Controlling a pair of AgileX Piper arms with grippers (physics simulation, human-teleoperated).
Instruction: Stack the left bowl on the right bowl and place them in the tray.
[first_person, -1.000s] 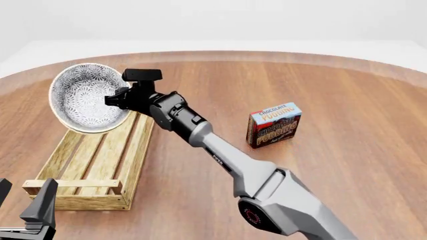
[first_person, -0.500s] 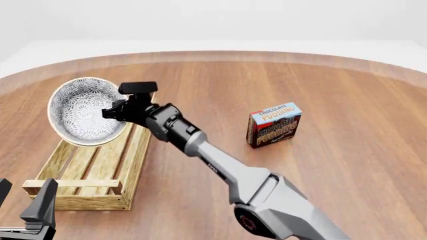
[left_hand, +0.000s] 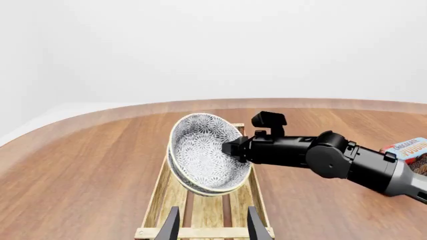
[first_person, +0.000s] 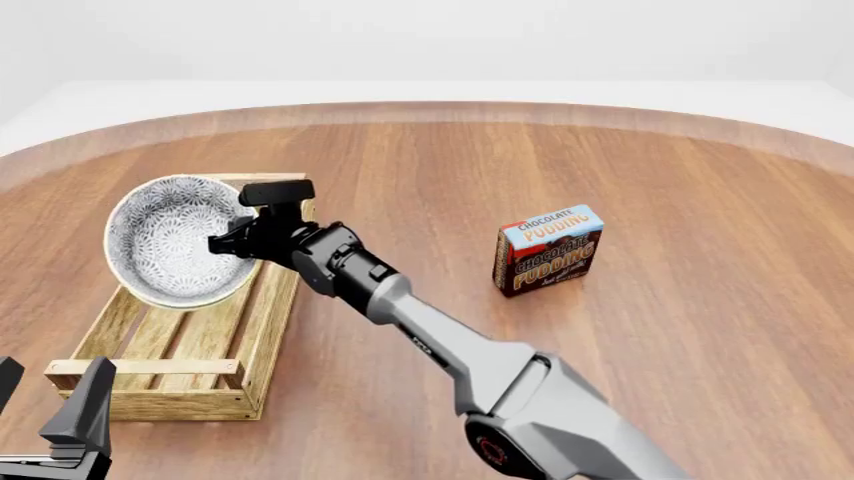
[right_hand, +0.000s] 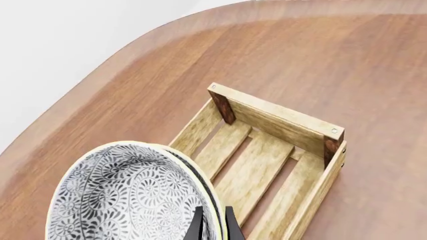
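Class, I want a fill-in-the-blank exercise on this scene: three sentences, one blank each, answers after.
1. The right gripper is shut on the rim of the stacked ____.
2. The stack hangs tilted above the wooden ____.
3. The pudding box stands on the ____, outside the tray.

Answers: bowls; tray; table

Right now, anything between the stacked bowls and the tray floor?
Nothing visible. The right gripper holds the nested bowls tilted above the tray, whose slats show bare. The pudding box stands well off to the right.
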